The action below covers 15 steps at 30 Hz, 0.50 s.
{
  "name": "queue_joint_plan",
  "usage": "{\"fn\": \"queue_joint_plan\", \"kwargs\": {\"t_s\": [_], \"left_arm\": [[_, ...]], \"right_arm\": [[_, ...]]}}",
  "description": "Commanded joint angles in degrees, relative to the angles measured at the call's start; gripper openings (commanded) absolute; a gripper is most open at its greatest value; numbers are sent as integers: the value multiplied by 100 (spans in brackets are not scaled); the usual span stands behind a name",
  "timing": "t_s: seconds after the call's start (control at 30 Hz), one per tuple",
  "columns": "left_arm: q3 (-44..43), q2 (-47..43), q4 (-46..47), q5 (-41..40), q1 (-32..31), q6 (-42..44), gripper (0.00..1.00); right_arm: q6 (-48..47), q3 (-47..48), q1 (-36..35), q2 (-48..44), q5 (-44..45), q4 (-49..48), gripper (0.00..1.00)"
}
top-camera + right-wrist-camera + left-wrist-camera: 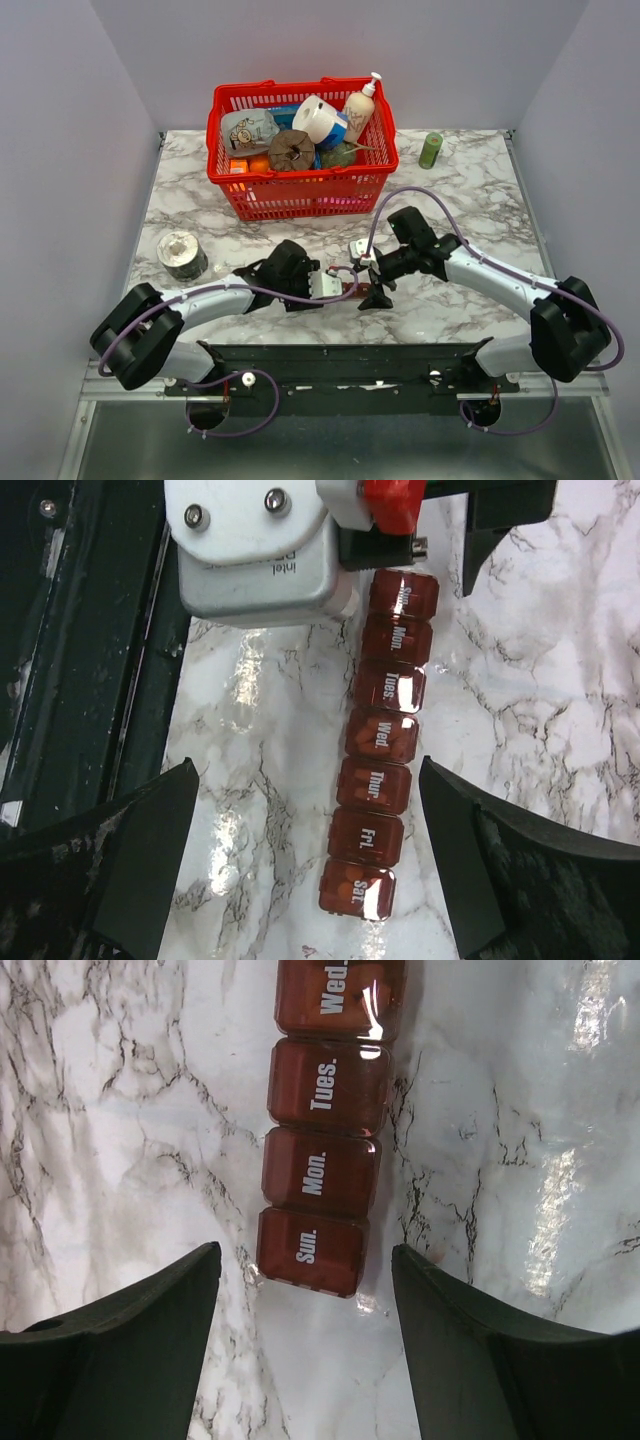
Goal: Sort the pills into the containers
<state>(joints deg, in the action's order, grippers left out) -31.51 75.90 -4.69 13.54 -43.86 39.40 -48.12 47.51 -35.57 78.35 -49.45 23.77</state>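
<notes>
Pill organizer (318, 1160) lies flat on the marble table (120, 1110), straight between the two arms, one end under each gripper.

Left gripper (305, 1255): fingers spread wide, holding nothing. The Sun. cell sits on its centerline, right at the fingertip line. The long axis runs straight away from it: Sun., Mon., Tues., Wed., then out of frame.

Right gripper (308, 770): also spread and empty. The Sat. end is nearest, and Sat., Fri. and Thur. fall inside the finger gap in its wrist view. The strip runs away toward the left arm's white camera housing (255, 550). It is slightly off-center, toward the finger on the right of that view.

The left arm is clearly nearer; each covers its own end. Exact height above the lids can't be told.

Looks: dark red-brown translucent strip of seven square cells with white day labels, glossy. All lids look down. Lighter shapes show through Wed. and Sat., possibly pills, not certain.
</notes>
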Motion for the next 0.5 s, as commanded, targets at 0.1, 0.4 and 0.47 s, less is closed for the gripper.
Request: {"fn": "queue_joint_plan", "kwargs": {"t_s": [0.1, 0.4, 0.47], "left_arm": [[-268, 268, -313, 298, 17, -28, 47], [-224, -127, -340, 632, 17, -283, 16], [-242, -207, -348, 693, 17, -336, 13]], "right_arm": [[276, 250, -38, 225, 111, -22, 100], [251, 321, -46, 348, 393, -13, 99], [224, 321, -38, 313, 279, -30, 99]]}}
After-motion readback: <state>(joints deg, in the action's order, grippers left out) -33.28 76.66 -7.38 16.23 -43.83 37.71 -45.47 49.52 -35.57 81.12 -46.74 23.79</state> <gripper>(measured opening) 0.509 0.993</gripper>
